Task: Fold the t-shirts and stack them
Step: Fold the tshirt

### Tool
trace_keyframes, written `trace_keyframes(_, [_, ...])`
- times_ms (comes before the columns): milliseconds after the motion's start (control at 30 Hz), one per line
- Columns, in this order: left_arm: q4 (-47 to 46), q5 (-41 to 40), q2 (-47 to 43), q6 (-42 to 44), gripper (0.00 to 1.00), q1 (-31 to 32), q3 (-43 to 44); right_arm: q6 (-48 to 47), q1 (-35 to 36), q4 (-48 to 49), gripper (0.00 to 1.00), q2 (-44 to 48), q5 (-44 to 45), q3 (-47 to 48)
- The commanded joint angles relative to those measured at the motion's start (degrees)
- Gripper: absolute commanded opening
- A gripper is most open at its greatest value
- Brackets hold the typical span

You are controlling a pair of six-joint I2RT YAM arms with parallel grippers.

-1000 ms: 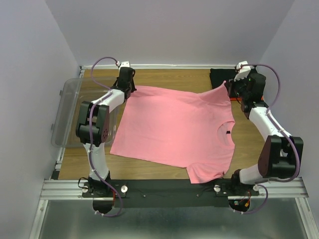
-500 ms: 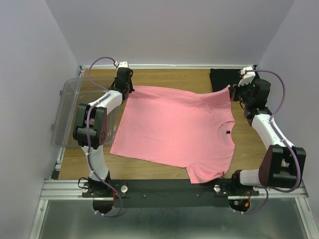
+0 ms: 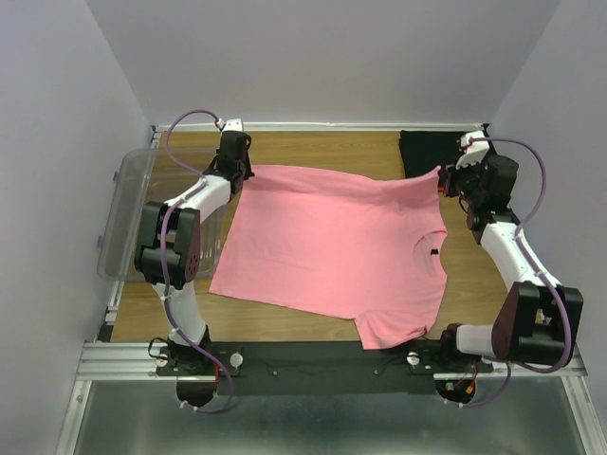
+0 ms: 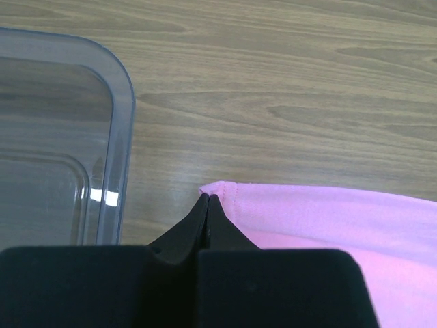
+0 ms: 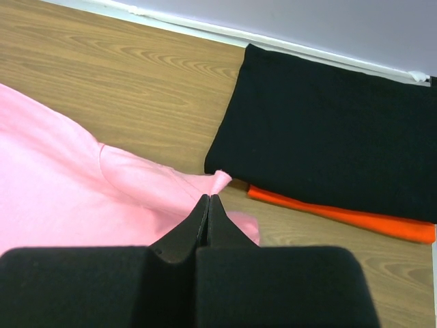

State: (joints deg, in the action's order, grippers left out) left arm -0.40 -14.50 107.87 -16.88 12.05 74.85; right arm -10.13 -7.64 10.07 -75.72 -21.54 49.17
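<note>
Both arms (image 3: 203, 193) are white with black joints (image 3: 176, 245), looping purple cables (image 3: 194, 113), black hands (image 4: 207, 198).

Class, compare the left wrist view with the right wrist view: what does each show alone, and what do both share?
Left wrist only: the clear plastic tub. Right wrist only: the folded black t-shirt lying on the orange-red t-shirt. Both: the wooden table and the pink t-shirt, with the left pincer and right pincer each shut on its fabric.
</note>
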Motion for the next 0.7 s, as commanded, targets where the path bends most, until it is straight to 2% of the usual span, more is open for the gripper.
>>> trace_keyframes(0, [-1.09, -0.53, -2.58, 1.06, 0.00, -0.36, -1.46, -0.68, -0.62, -0.75, 0.01, 2.42, -0.17, -1.62])
trace_keyframes(667, [-0.91, -0.79, -4.16, 1.77, 0.00, -0.36, -3.22, -1.12, -1.68, -2.24, 0.01, 4.36, -1.84, -4.43])
